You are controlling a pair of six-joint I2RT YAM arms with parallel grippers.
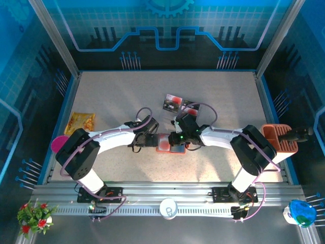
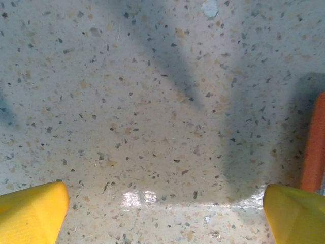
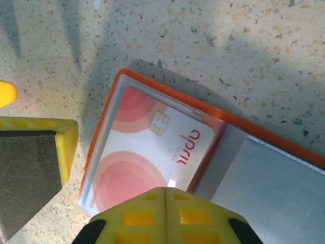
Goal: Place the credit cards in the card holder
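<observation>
We find the orange-red folding card holder [image 3: 274,178] open on the speckled bench [image 2: 152,101], the left end effector [image 2: 162,213] spread wide and empty at its edge (probably bracing it), the right end effector [image 3: 165,192] closed, tips against the white-and-pink card [image 3: 152,147] in the clear pocket.

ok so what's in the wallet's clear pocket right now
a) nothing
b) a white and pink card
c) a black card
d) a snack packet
B: in the right wrist view a white and pink card with a chip lies under the clear pocket of the open wallet.
</observation>
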